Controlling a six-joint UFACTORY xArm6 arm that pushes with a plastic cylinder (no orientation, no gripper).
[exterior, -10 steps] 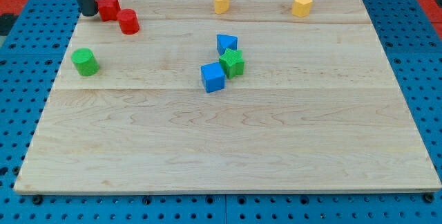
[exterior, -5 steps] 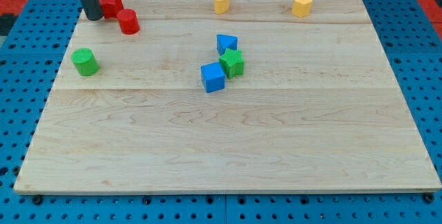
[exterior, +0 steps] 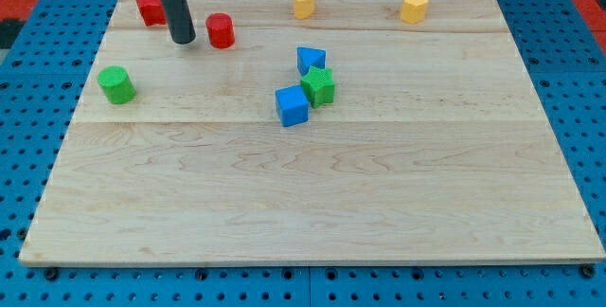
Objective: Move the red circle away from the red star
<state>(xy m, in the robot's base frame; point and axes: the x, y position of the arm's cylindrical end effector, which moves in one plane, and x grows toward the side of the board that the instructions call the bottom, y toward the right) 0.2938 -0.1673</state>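
Note:
The red circle stands near the view's top left of the wooden board. The red star sits further left, close to the board's top-left corner, partly behind the rod. My tip rests on the board between them, just left of the red circle with a small gap, and to the lower right of the red star.
A green circle sits at the left edge. A blue triangle, a green star and a blue cube cluster mid-board. Two yellow blocks stand along the top edge.
My tip has swept right from the left of the red star to a spot between the two red blocks. The red circle has slid right, away from the star.

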